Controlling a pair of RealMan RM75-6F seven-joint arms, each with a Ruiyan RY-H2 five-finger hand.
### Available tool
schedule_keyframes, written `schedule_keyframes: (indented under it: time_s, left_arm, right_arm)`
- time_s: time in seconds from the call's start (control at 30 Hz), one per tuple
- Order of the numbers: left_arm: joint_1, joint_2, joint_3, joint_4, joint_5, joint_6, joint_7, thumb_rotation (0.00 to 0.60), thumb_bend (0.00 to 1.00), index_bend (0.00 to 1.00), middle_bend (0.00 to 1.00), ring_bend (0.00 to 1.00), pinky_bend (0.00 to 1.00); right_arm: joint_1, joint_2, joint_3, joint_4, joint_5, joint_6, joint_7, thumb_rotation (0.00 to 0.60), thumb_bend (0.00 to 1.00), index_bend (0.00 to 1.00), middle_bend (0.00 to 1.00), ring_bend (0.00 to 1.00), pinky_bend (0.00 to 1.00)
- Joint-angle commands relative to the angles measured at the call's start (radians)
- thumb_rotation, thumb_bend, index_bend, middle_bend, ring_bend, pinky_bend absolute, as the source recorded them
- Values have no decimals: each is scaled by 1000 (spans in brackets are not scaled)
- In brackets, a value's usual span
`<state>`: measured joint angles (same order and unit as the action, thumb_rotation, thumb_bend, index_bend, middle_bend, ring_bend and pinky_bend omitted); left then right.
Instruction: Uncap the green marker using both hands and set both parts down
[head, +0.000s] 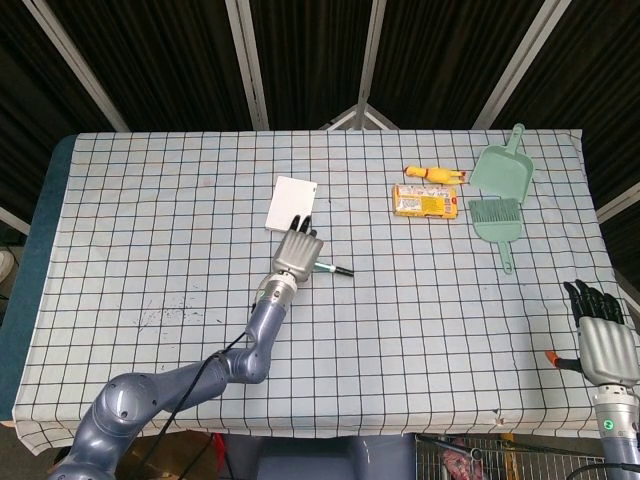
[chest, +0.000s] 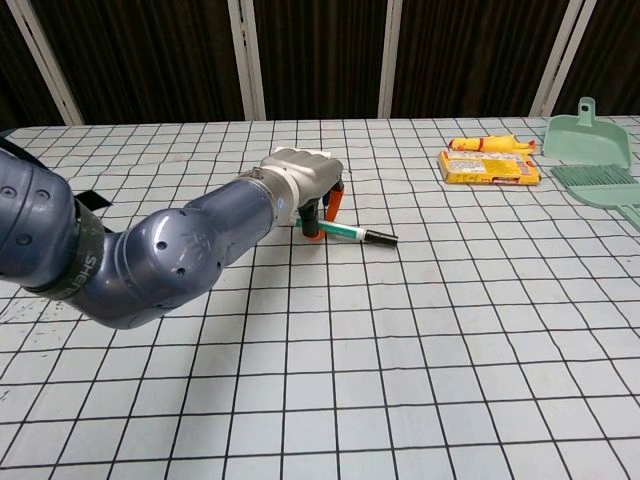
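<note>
The left hand (chest: 308, 182) pinches the green marker (chest: 352, 234) (its rear end hidden under the fingers).

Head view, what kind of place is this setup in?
Probably a robot test or data-collection station, not a home: a table under a blue-and-white checked cloth, unrelated props such as a green plastic dustpan and yellow rubber chicken toy, and dark curtained panels with metal framing behind.
</note>
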<state>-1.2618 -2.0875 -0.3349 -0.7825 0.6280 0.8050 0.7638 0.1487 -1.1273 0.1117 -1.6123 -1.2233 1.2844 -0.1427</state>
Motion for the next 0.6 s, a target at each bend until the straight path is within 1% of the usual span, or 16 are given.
schedule_keyframes:
  time_s: [0.03, 0.17, 0.37, 0.47, 0.6]
  left_arm:
    - [6, 10, -11, -16, 10, 12, -13, 600, 514, 608, 278, 0, 0]
    - [15, 34, -35, -59, 16, 34, -30, 600, 515, 609, 279, 0, 0]
    - [29, 95, -69, -166, 13, 86, -21, 600, 515, 613, 282, 0, 0]
    - [36, 149, -91, -263, -2, 125, 9, 600, 514, 621, 284, 0, 0]
    - [39, 240, -124, -423, -28, 194, 77, 600, 514, 623, 284, 0, 0]
  right_arm:
    - [0, -1, -1, 0, 2, 0, -5, 600, 49, 1, 0, 0, 0]
    - [1, -4, 0, 1, 4, 1, -11, 600, 49, 0, 0, 0, 0]
    - [3, -8, -1, 6, 9, -3, -19, 600, 49, 0, 0, 0, 0]
    - [4, -10, -1, 7, 13, -4, -27, 600, 49, 0, 0, 0, 0]
    - [8, -14, -2, 5, 15, -7, -37, 600, 48, 0, 0, 0, 0]
